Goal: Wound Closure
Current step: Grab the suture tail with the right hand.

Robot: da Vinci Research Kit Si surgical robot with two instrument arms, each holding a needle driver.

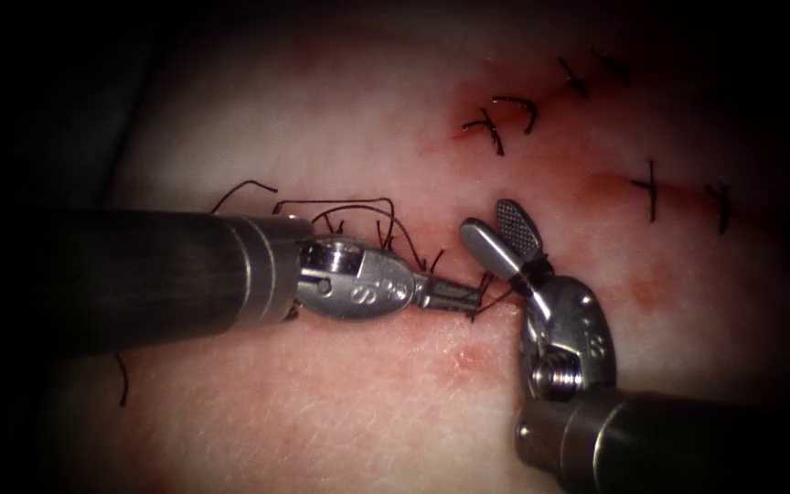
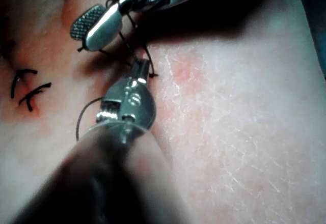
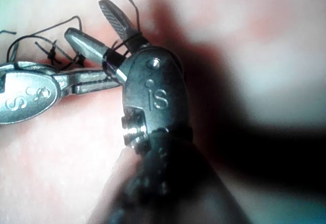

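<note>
I see my left end effector [image 1: 468, 295] clenched on the thread [image 1: 349, 206] at the cut [image 1: 432, 265] in the tissue [image 1: 322, 402], while my right end effector [image 1: 500, 236] stands released just beside it, thread lying across its jaw bases, grasping nothing.

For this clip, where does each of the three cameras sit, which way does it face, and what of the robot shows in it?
Endoscope view: above and in front of the tissue, looking down; left tool shut on thread, right tool open with thread lying between its jaws.
Left wrist view: rides the left arm, looking along its shaft to its own left tool.
Right wrist view: rides the right arm, looking along its shaft at the open right tool.
Shared: both wrist views include the other arm's tool and the thread between them.
</note>
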